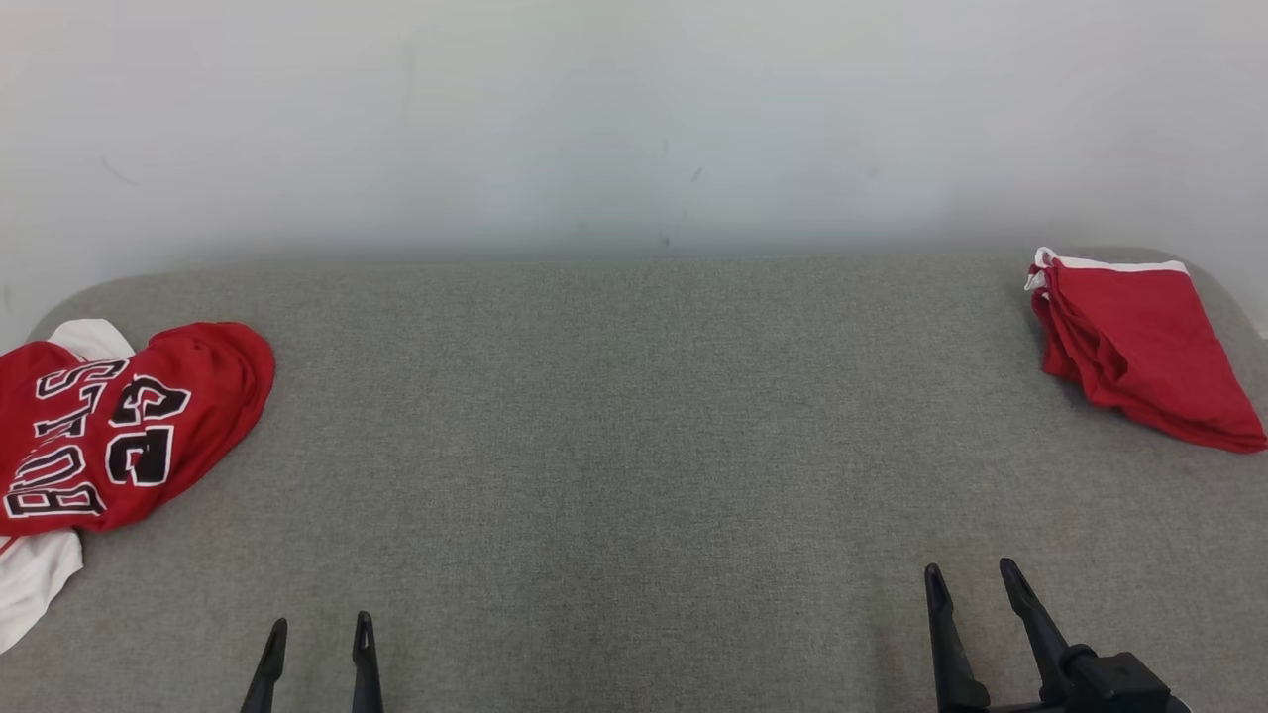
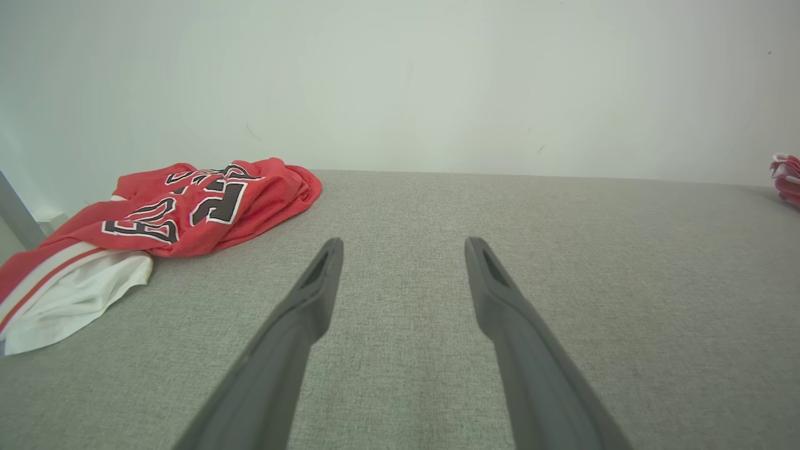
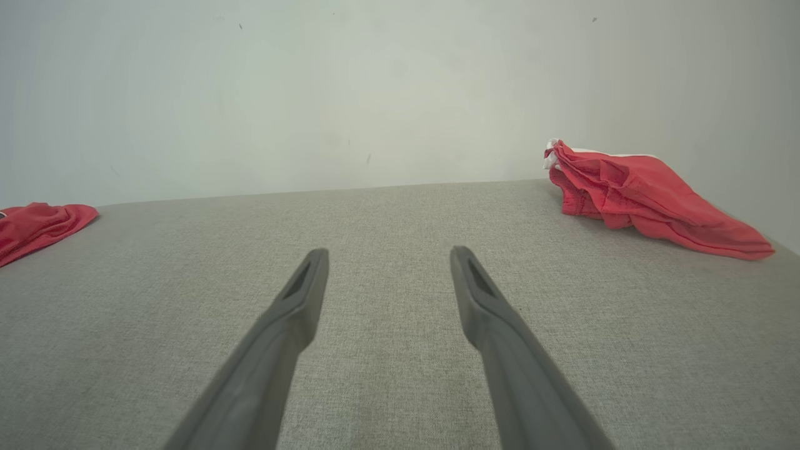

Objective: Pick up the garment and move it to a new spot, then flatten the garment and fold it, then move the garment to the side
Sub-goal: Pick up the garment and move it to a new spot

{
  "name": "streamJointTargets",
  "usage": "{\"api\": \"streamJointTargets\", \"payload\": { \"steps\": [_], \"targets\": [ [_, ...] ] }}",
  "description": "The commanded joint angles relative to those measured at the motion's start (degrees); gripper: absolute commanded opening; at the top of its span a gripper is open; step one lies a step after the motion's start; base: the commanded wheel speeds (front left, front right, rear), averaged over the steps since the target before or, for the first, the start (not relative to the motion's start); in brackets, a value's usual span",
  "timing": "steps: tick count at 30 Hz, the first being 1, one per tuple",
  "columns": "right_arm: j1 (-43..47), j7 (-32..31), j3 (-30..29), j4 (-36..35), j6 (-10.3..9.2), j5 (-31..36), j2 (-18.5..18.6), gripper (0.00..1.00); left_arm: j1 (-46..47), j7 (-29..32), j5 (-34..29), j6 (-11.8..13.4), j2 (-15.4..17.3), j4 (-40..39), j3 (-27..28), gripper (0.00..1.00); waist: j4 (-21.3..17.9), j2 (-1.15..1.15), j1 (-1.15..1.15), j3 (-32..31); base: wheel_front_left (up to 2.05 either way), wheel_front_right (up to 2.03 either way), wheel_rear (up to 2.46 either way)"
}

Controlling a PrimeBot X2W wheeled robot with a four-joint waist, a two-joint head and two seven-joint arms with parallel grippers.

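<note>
Both arms sat low at the near edge of the grey fabric tabletop (image 1: 634,446), fingers pointing towards its far edge. The left pincer (image 1: 320,622) was spread apart and empty, and so was the right pincer (image 1: 970,566); both were well apart from any cloth. A crumpled red jersey (image 1: 129,426) lay at the tabletop's left end, partly over a white garment (image 1: 35,574). A folded red garment (image 1: 1139,342) lay at the tabletop's far right corner.

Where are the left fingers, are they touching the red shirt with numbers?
Apart. The left wrist view shows bare grey surface between the open left fingers and the red shirt, which lies off to their left.
</note>
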State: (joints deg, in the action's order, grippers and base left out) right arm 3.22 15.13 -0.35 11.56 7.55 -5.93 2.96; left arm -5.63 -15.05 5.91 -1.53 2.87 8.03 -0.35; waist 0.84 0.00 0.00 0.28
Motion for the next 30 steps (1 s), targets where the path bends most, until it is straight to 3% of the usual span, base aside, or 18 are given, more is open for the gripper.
{"api": "streamJointTargets", "payload": {
  "steps": [1,15,30],
  "targets": [
    [-0.15,0.00,0.11,0.07,-0.14,-0.01,-0.13,1.00,-0.39,-0.19,0.24,0.05,0.02,-0.27,0.19,1.00,-0.04,0.00,0.00,0.09,0.00,0.00,0.00],
    [0.14,0.00,0.61,0.25,-0.14,0.24,-0.14,1.00,-0.17,-0.19,0.33,-0.28,0.02,0.13,1.86,1.00,2.24,0.00,0.00,0.53,0.00,0.00,0.00],
    [0.23,0.00,1.02,1.14,-0.14,-0.14,-0.13,1.00,-0.61,-0.19,1.28,-0.85,0.02,1.72,5.17,1.00,16.31,0.00,0.00,0.81,0.00,0.00,0.00]
  ]
}}
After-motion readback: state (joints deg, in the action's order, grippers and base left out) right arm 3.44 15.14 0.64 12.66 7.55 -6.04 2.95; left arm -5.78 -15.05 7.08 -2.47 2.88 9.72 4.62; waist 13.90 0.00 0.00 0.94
